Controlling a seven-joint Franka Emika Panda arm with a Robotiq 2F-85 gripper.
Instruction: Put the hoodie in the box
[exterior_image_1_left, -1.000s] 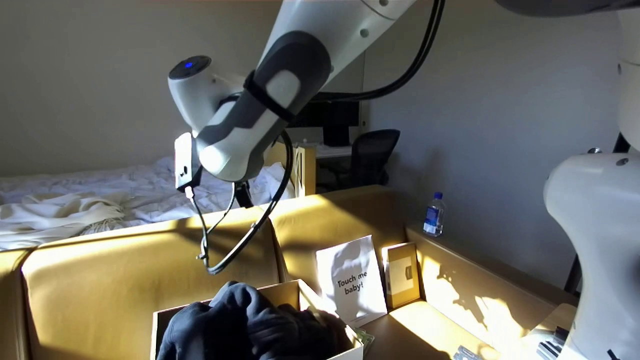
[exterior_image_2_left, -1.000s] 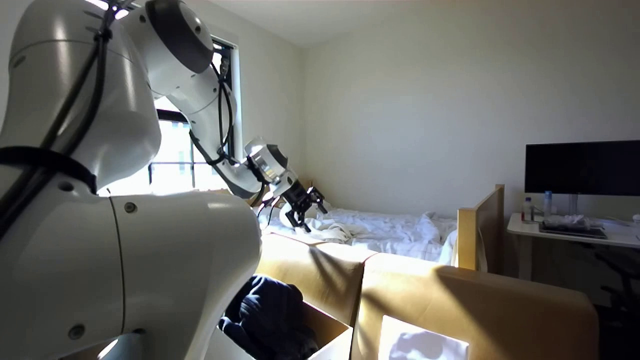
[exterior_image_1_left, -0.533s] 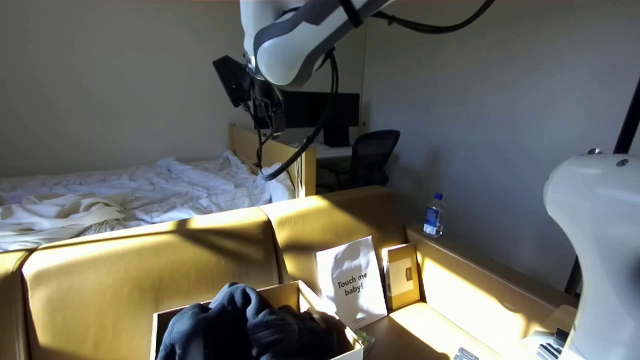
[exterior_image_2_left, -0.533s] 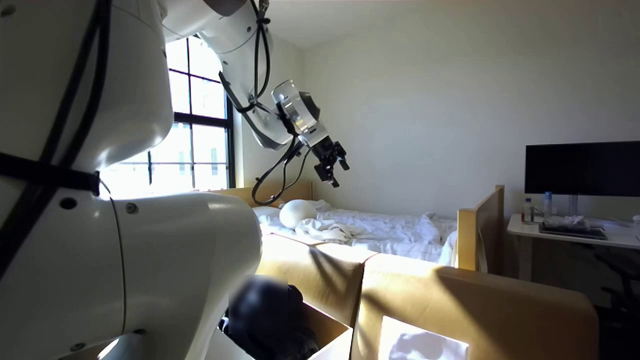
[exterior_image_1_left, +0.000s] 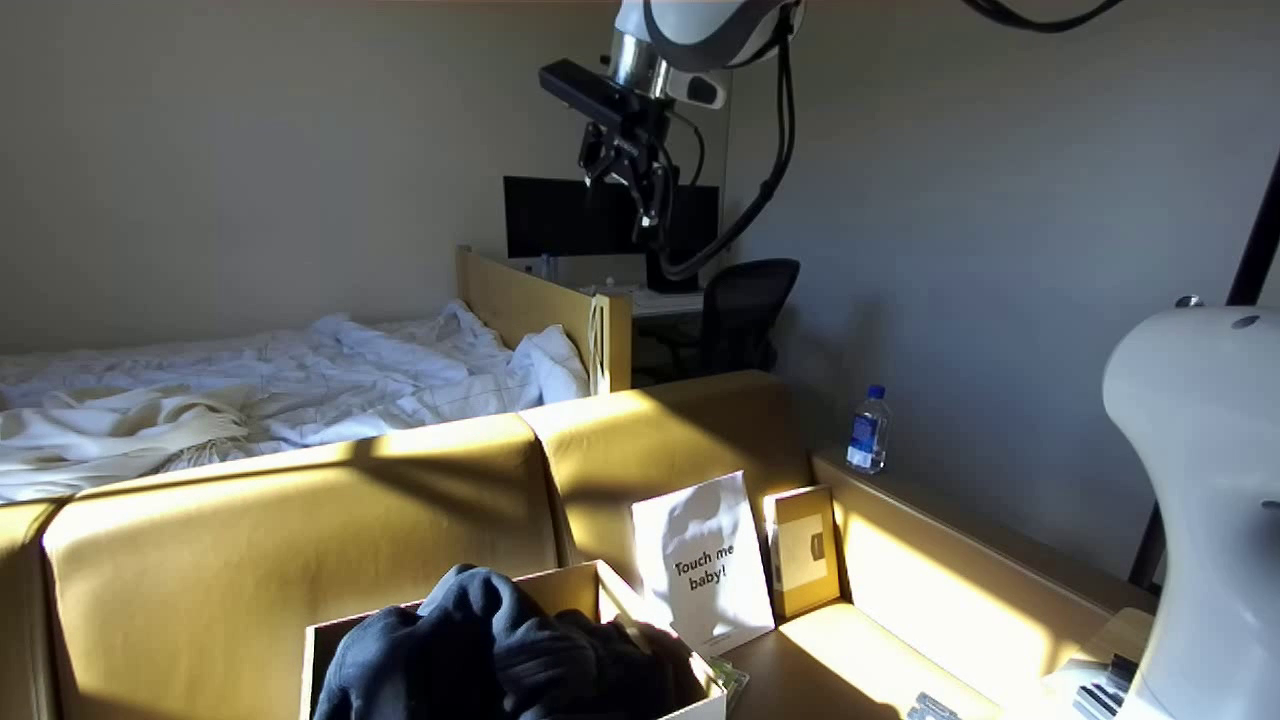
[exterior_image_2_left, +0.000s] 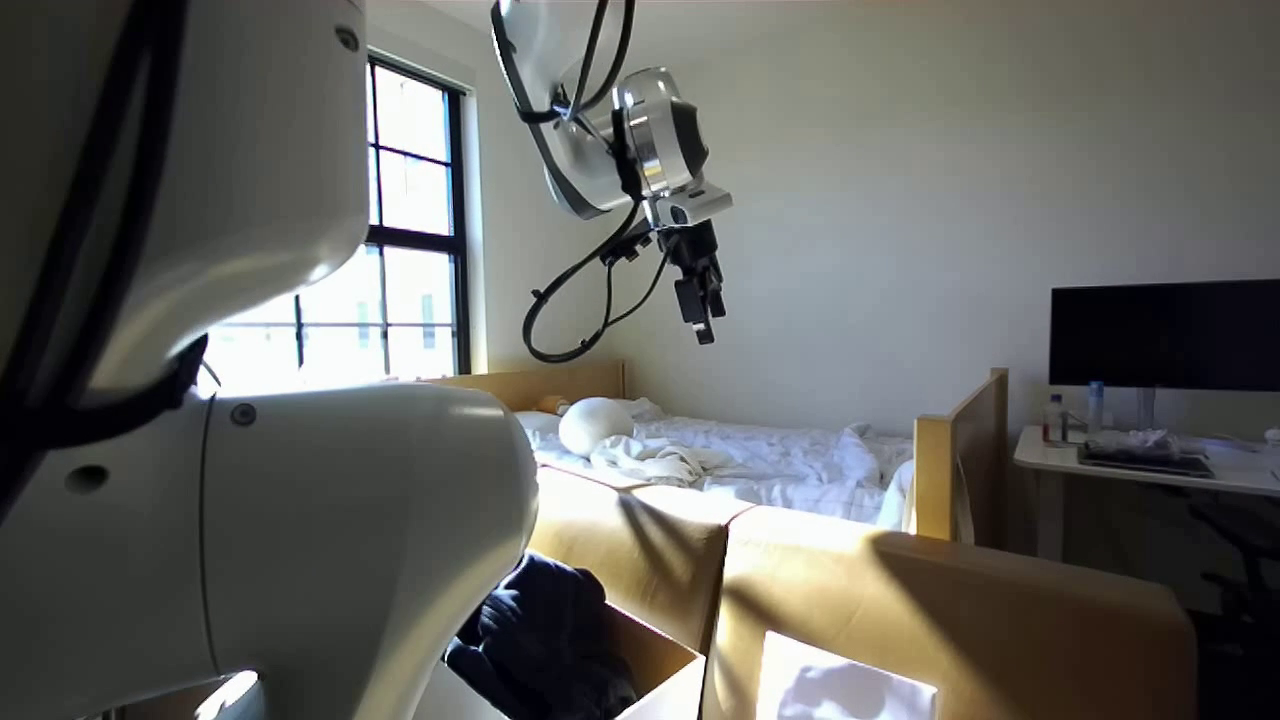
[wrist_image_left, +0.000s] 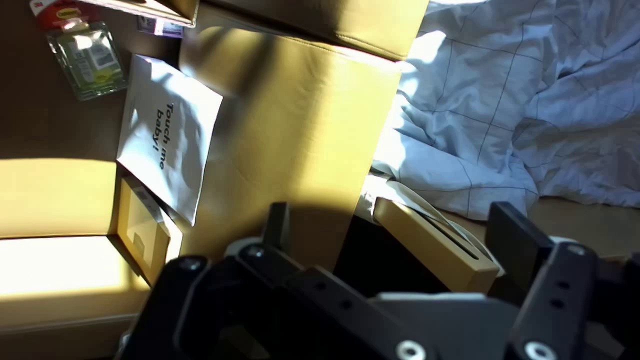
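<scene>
The dark navy hoodie (exterior_image_1_left: 490, 650) lies bunched in the open cardboard box (exterior_image_1_left: 620, 590), some of it rising above the rim. The hoodie (exterior_image_2_left: 545, 625) and box (exterior_image_2_left: 672, 690) also show in an exterior view, partly hidden by the robot arm. The lower part of the box is cut off by the frame. My gripper (exterior_image_1_left: 620, 205) is high above the sofa back, well away from the hoodie. It hangs in the air in an exterior view (exterior_image_2_left: 708, 322). In the wrist view the gripper (wrist_image_left: 395, 235) has its fingers wide apart with nothing between them. The hoodie is out of the wrist view.
The tan sofa back (exterior_image_1_left: 300, 540) stands behind the box. A white "Touch me baby!" sheet (exterior_image_1_left: 700, 580) and a small carton (exterior_image_1_left: 805, 560) lean beside it. A water bottle (exterior_image_1_left: 868, 430) stands on the armrest. Beyond are a bed (exterior_image_1_left: 330, 380) and a monitor (exterior_image_2_left: 1165, 335).
My gripper has risen and swung away from the box, rightward in both exterior views, and now points more steeply down. The hoodie and box have not moved.
</scene>
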